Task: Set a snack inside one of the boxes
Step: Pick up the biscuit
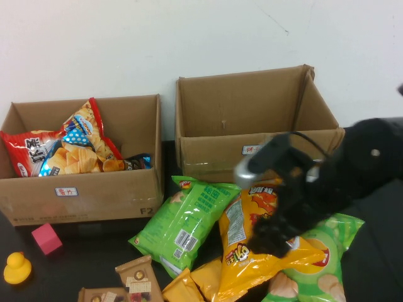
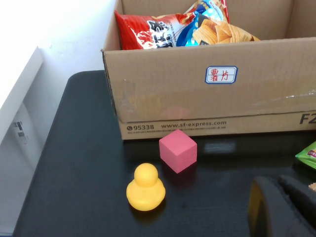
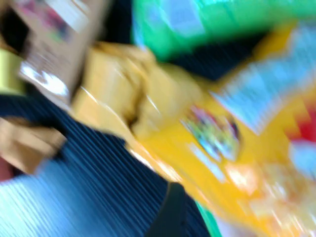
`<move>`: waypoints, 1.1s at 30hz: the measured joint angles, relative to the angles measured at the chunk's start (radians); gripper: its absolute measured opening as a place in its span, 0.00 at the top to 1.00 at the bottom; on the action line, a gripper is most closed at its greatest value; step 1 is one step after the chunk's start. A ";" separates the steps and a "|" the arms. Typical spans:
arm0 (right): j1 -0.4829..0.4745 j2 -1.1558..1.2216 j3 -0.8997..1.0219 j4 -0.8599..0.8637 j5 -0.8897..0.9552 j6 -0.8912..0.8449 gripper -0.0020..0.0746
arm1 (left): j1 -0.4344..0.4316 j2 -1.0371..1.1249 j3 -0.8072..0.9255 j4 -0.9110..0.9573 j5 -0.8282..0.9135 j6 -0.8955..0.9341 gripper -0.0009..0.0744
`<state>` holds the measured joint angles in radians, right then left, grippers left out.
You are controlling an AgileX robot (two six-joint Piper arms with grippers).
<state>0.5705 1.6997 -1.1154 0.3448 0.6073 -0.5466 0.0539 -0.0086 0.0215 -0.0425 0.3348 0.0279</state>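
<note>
- The right gripper [image 1: 267, 236] is hanging low over the yellow chip bag [image 1: 267, 248], which is lying on the black table [image 1: 88, 251] in front of the empty right box [image 1: 252, 126]. Whether its fingers are apart or closed on the bag, I cannot tell; the dark gripper body is hiding them in the high view, and the right wrist view is too smeared to settle it.
- In the right wrist view the yellow chip bag [image 3: 222, 148] is filling most of the picture, with a dark finger [image 3: 175, 210] edging in.
- A green chip bag [image 1: 186, 220] is lying just beside the yellow chip bag, on the side toward the left box [image 1: 82, 189], and touching it.
- A second green bag [image 1: 321, 270] is lying partly under the yellow chip bag, on its other side.
- The left box is holding a red snack bag [image 1: 28, 151] and a blue-and-orange chip bag [image 1: 79, 148].
- In front of the left box a pink cube [image 1: 46, 238] and a yellow rubber duck [image 1: 17, 268] are sitting near each other.
- The left gripper [image 2: 284, 207] is showing only as dark fingers in the left wrist view, near the pink cube [image 2: 177, 150] and the yellow rubber duck [image 2: 145, 187]; they are closed, holding nothing.
- Brown snack packets [image 1: 135, 280] are lying near the green chip bag.
</note>
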 joint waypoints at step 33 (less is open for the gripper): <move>0.345 0.795 -0.931 -0.129 0.310 0.507 0.07 | 0.000 0.000 0.000 0.000 0.001 0.000 0.99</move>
<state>0.9157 2.4948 -2.0463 0.2155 0.9177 -0.0394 0.0539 -0.0086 0.0215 -0.0421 0.3360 0.0279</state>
